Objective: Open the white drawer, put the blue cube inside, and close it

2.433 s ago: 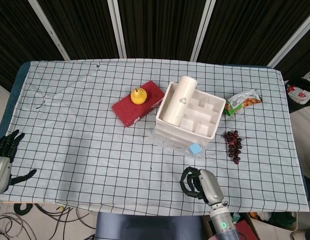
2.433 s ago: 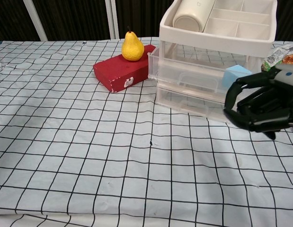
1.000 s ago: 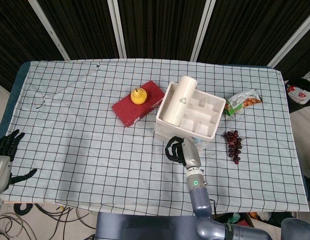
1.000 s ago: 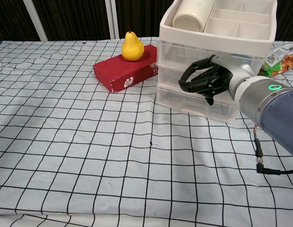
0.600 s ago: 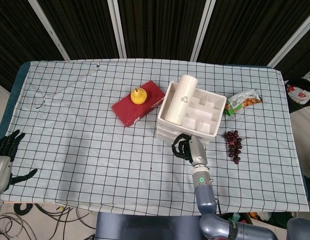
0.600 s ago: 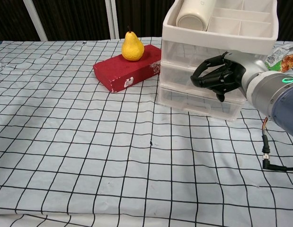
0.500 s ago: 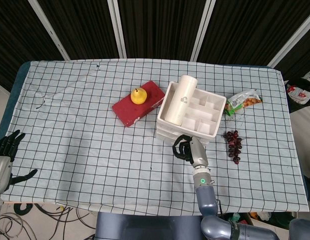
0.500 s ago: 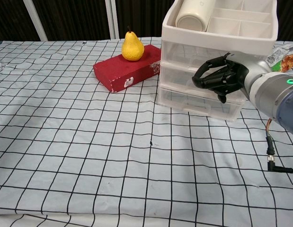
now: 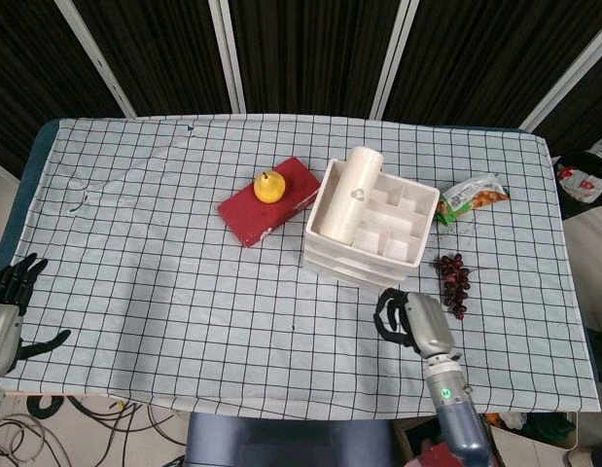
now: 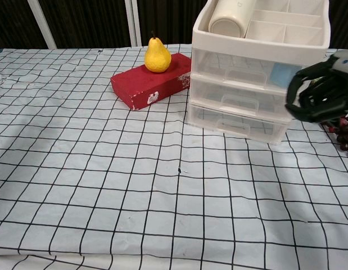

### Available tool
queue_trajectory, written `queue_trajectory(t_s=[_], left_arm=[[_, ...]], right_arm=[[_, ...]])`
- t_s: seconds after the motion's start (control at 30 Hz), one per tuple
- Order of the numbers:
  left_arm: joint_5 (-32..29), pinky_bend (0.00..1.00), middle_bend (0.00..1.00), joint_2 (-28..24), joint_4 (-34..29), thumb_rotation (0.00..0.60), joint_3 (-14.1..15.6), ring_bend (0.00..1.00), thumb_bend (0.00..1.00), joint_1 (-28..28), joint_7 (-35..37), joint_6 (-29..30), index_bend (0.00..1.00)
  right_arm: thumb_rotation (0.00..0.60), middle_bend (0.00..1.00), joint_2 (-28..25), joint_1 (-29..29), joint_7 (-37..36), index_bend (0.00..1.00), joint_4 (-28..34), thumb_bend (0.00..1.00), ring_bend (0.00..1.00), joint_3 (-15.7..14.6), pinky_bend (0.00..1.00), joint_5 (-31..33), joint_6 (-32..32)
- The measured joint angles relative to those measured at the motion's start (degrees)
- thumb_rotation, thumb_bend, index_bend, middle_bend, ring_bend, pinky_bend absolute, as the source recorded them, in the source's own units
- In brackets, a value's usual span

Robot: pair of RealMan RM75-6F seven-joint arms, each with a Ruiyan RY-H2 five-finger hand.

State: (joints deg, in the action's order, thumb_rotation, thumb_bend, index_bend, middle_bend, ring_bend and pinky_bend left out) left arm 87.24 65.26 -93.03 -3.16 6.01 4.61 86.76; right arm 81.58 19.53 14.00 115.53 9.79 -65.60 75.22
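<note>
The white drawer unit [image 9: 369,230] [image 10: 241,93] stands right of the table's middle with all its drawers pushed in. Through the translucent front of the top drawer the blue cube [image 10: 283,73] shows at the right end; the head view does not show it. My right hand [image 9: 413,320] [image 10: 322,93] hovers off the unit's front right corner, apart from it, fingers curled and holding nothing. My left hand [image 9: 14,300] lies at the table's front left edge with its fingers spread, seen only in the head view.
A yellow pear [image 9: 269,186] [image 10: 157,56] sits on a red box [image 9: 244,216] [image 10: 143,87] left of the unit. A white cylinder [image 9: 350,193] lies in the top tray. Dark grapes [image 9: 454,284] and a snack bag [image 9: 473,197] lie to the right.
The top drawer stood open with the blue cube in it; my right hand pushed it in, then drew back to the front right. The left hand has not moved.
</note>
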Motion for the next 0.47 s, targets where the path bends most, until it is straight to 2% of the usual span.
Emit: queue_trajectory(t_s=[0.03, 0.07, 0.1, 0.13, 0.2, 0.27, 0.3, 0.47], left_arm=[[0.0, 0.00, 0.00, 0.0, 0.0, 0.600, 0.0, 0.00, 0.05, 0.0, -0.2, 0.0, 0.00], [0.0, 0.00, 0.00, 0.1, 0.1, 0.600, 0.0, 0.00, 0.05, 0.0, -0.4, 0.0, 0.00], [0.1, 0.00, 0.00, 0.1, 0.1, 0.600, 0.0, 0.00, 0.05, 0.0, -0.7, 0.1, 0.00], [0.1, 0.00, 0.00, 0.2, 0.1, 0.600, 0.1, 0.00, 0.05, 0.0, -1.0, 0.1, 0.00], [0.1, 0.00, 0.00, 0.2, 0.1, 0.600, 0.1, 0.00, 0.05, -0.1, -1.7, 0.1, 0.00], [0.0, 0.00, 0.00, 0.2, 0.2, 0.600, 0.2, 0.00, 0.05, -0.1, -2.2, 0.1, 0.00], [0.0, 0.00, 0.00, 0.3, 0.2, 0.600, 0.2, 0.00, 0.05, -0.1, -2.5, 0.1, 0.00], [-0.4, 0.00, 0.00, 0.3, 0.3, 0.600, 0.1, 0.00, 0.05, -0.2, -3.3, 0.1, 0.00]], right_arm=[[0.600, 0.58, -1.9, -0.7, 0.0, 0.61, -0.2, 0.49, 0.63, -1.0, 0.55, -2.3, 0.6], [0.600, 0.48, -3.9, -1.5, -0.2, 0.52, -0.5, 0.45, 0.54, -2.1, 0.46, -4.7, 1.2], [0.600, 0.37, -6.7, -2.6, -0.5, 0.41, -1.1, 0.39, 0.44, -3.5, 0.37, -7.7, 2.1], [0.600, 0.31, -8.8, -3.4, -0.8, 0.32, -1.7, 0.36, 0.37, -4.5, 0.32, -9.9, 2.9], [0.600, 0.13, -13.3, -5.5, -1.5, 0.09, -3.8, 0.27, 0.19, -6.8, 0.22, -14.0, 5.0], [0.600, 0.04, -16.0, -7.2, -2.1, 0.01, -5.9, 0.22, 0.07, -8.3, 0.19, -16.3, 7.0], [0.600, 0.01, -17.1, -8.1, -2.3, 0.00, -7.5, 0.20, 0.03, -9.0, 0.18, -17.5, 8.2], [0.600, 0.00, -18.3, -10.9, -2.6, 0.00, -14.1, 0.16, 0.00, -10.3, 0.16, -21.6, 13.0]])
